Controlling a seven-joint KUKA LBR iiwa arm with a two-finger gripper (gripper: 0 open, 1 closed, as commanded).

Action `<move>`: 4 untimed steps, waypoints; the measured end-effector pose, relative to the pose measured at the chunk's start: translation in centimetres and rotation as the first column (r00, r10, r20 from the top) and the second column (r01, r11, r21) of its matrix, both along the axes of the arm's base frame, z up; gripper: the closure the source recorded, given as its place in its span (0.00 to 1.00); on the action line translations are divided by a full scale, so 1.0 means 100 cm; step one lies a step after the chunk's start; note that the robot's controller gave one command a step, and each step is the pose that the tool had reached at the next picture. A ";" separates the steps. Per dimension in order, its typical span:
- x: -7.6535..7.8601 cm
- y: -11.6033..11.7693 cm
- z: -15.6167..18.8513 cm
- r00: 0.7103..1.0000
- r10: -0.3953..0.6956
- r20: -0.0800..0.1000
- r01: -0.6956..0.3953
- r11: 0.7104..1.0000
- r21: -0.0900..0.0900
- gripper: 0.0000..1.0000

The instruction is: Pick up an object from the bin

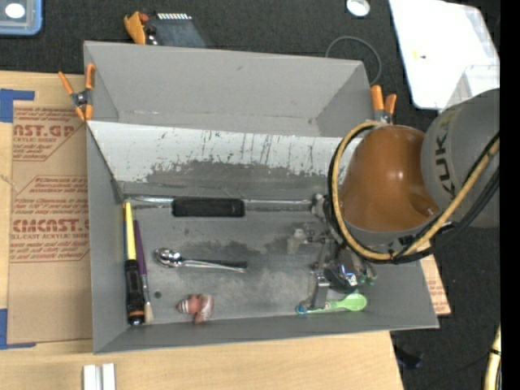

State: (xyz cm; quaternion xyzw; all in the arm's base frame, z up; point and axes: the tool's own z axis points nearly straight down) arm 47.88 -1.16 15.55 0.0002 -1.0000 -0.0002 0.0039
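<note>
Bin (pixel 227 80) front-right corner: green utensil (pixel 353 302) just beside claw (pixel 329 276).

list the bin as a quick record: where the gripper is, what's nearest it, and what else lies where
gripper: low over the right front of the floor, under the arm's orange cover
held thing: cannot tell
nearest thing: green plastic utensil, flat by the front wall, just in front of the gripper
centre: metal spoon, bowl to the left
back: black handle at the foot of the back slope
left wall: yellow and black screwdriver and purple brush, side by side
front left: small pink and white thing
container: grey metal bin
</note>
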 end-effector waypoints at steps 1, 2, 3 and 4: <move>0.002 0.000 0.004 1.000 0.001 0.008 -0.001 1.000 0.000 0.00; 0.025 -0.086 -0.056 0.999 0.036 0.009 -0.036 0.999 -0.001 0.00; 0.046 -0.123 -0.049 0.971 0.238 0.013 -0.238 0.971 0.001 0.00; 0.029 -0.130 -0.051 0.993 -0.121 0.011 0.121 0.993 0.001 0.00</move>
